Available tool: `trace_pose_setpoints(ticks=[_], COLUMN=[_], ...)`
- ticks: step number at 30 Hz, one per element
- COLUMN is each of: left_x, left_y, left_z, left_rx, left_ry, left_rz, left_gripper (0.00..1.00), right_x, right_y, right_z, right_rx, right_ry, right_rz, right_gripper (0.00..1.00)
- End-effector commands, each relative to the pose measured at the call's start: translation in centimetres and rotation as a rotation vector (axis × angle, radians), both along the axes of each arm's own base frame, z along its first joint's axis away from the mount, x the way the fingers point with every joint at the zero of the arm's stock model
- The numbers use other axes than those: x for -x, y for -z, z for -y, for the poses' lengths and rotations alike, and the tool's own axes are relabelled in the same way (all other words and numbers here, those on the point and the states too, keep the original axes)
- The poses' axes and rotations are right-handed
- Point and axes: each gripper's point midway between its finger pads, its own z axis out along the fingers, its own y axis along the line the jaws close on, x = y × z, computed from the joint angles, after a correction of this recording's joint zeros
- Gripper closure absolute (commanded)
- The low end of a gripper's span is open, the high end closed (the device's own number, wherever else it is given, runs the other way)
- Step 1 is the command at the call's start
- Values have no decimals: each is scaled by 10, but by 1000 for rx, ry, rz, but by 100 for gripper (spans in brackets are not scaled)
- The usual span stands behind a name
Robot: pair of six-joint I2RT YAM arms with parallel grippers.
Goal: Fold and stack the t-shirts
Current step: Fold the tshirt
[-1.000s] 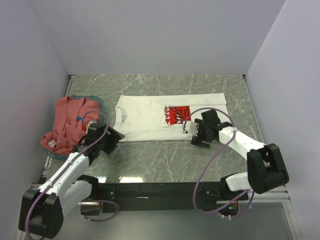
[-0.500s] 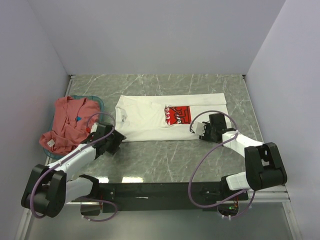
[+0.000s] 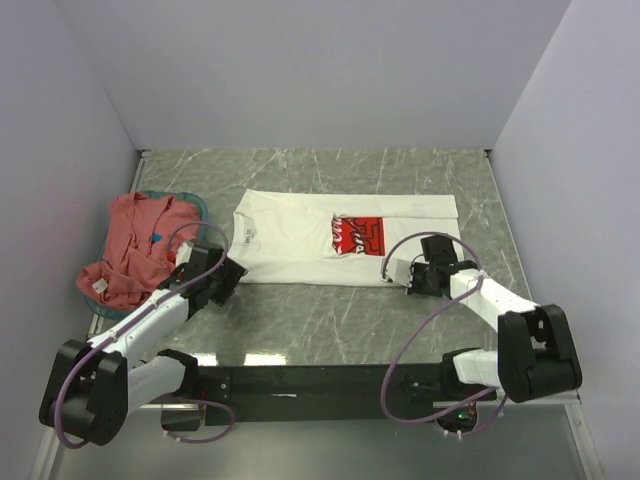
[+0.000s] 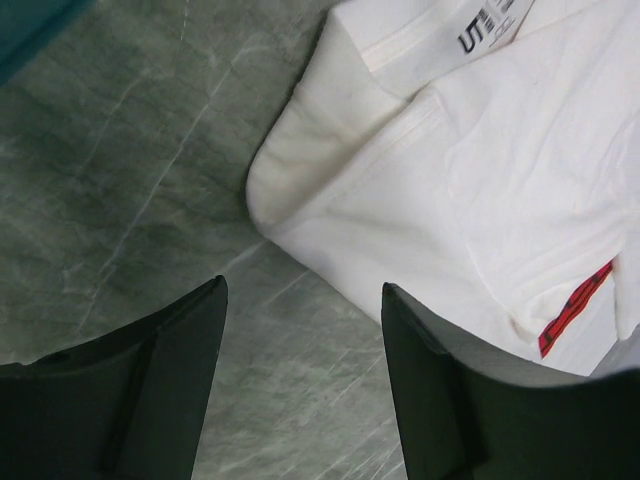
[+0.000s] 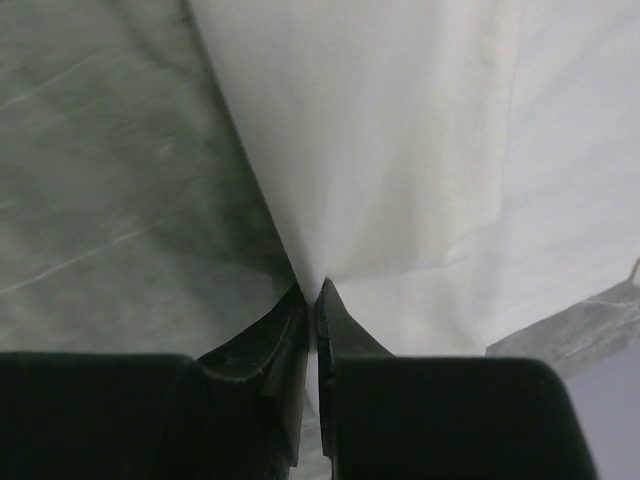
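Basket: we see the teal basket at the left edge of the surface. The salmon-red t-shirt lies crumpled in it and hangs over the rim.
White t-shirt: it lies flat on the surface beside the basket, with the red print up.
Left gripper: it is released and holds nothing. The collar-end corner of the white t-shirt lies just ahead of it.
Right gripper: it is clenched on the near edge of the white t-shirt.
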Motion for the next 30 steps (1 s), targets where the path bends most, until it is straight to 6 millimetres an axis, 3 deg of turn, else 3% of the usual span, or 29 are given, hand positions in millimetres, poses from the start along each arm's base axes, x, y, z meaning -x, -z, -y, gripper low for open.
trace_pose_setpoints(ticks=[1, 6, 9, 10, 11, 14, 15, 17, 18, 19, 20, 21, 22, 23, 24, 25, 26, 28, 29, 30], left_x=[-14, -17, -22, -26, -26, -32, -31, -32, -33, -33, -32, -31, -30, -27, -24, -18, -14, -4, 0, 3], left_y=[-23, -34, -47, -55, -64, -94, -102, -123, -129, -138, -145, -147, -153, -158, -160, -164, -167, -168, -167, -166], left_z=[-4, -2, -1, 2, 6, 15, 19, 23, 22, 22, 21, 19, 21, 21, 23, 30, 31, 35, 35, 35], left_rx=[-30, -40, -62, -64, -54, -77, -95, -110, -140, -145, -167, -175, -173, -171, -176, -154, -153, -137, -130, -125], left_ry=[-7, 29, 70, 90, 123, 229, 296, 348, 374, 387, 408, 417, 436, 449, 478, 526, 548, 583, 590, 586], left_rz=[72, 107, 153, 183, 214, 334, 368, 444, 468, 490, 513, 515, 529, 542, 548, 560, 572, 584, 586, 585], left_gripper=[32, 31, 30, 29, 29, 24, 23, 16, 14, 11, 10, 9, 9, 10, 10, 9, 9, 9, 9, 9], right_x=[58, 104, 111, 109, 108, 89, 67, 40, 10, -7, -21, -51, -64, -81, -108, -123, -154, -183, -196, -216], right_y=[5, -2, -8, -12, -19, -55, -82, -100, -128, -136, -122, -150, -155, -130, -155, -156, -153, -146, -119, -131], right_z=[4, 4, -5, -8, -16, -35, -51, -65, -80, -86, -97, -108, -122, -133, -144, -152, -165, -173, -174, -182], right_rx=[13, 2, -51, -68, -114, -223, -305, -384, -473, -514, -570, -627, -694, -720, -785, -812, -851, -858, -821, -843], right_ry=[-72, -160, -167, -162, -166, -140, -147, -101, -61, -18, 65, 70, 88, 143, 189, 228, 292, 412, 469, 503], right_rz=[-181, -281, -271, -261, -251, -206, -132, -102, -30, -27, -134, -99, -148, -271, -273, -306, -350, -373, -405, -359], right_gripper=[87, 87, 83, 76, 54, 32, 27, 19, 16, 15, 15, 15, 15, 15, 15, 15, 16, 16, 16, 16])
